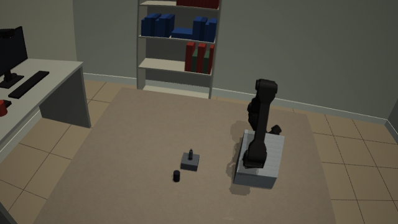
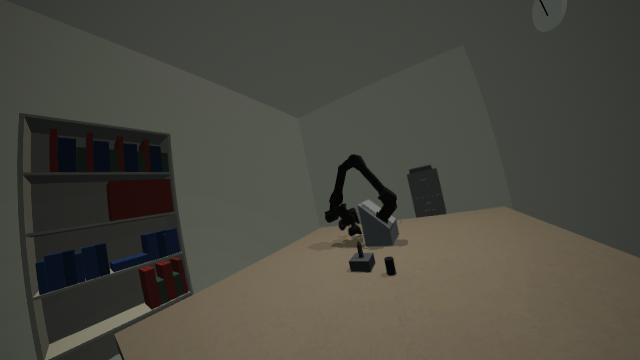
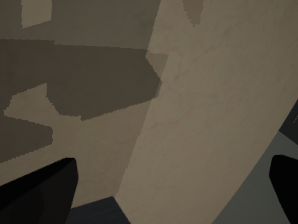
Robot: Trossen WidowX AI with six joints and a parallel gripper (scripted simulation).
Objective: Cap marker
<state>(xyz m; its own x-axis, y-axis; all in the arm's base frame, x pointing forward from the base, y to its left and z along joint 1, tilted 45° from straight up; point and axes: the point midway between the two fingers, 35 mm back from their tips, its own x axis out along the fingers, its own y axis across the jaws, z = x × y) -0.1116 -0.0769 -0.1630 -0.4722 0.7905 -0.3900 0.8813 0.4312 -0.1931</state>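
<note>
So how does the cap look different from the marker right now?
The cap stands loose on the table, while the marker stands in the holder block. The cap is a stubby, wide cylinder; the visible part of the marker is slimmer and narrows toward its top. The cap sits beside the block, apart from it. Both are dark and upright, and the open tool touches neither.

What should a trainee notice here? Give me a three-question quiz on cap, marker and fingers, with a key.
1. True or false: the cap is already on the marker.
2. What does the marker stand in?
A. a cup
B. the holder block
C. the fingers
3. Are the gripper fingers open or shut?

Key:
1. False; it stands on the table, apart from the block.
2. B
3. Open, holding nothing.
</note>
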